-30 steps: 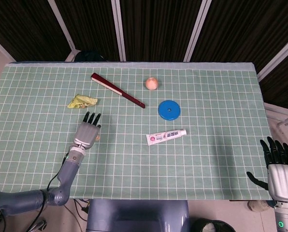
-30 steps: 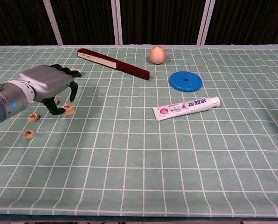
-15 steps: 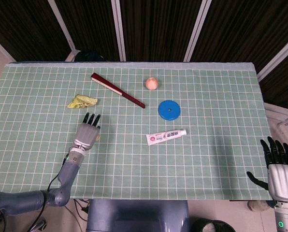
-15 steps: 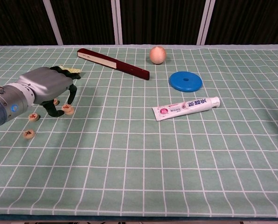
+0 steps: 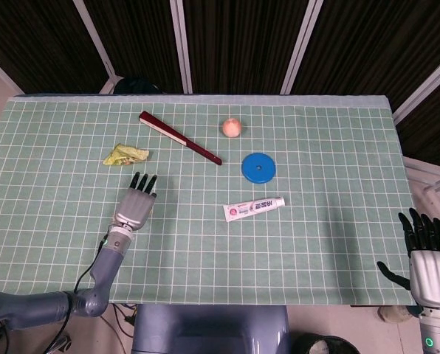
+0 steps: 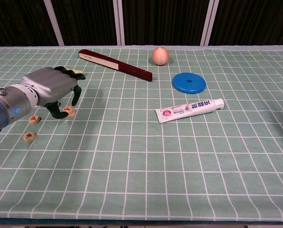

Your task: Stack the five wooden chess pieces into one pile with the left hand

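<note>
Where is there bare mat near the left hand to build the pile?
Bare mat lies right of the left hand, between it and the toothpaste tube, and along the whole near edge. It is crowded under and beside the hand: chess pieces sit there. The folded fan and yellow wrapper border the far side.

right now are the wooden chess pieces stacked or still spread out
Spread out. Three pieces lie flat and apart on the cloth by the left hand; none sits on another. Others cannot be seen.
</note>
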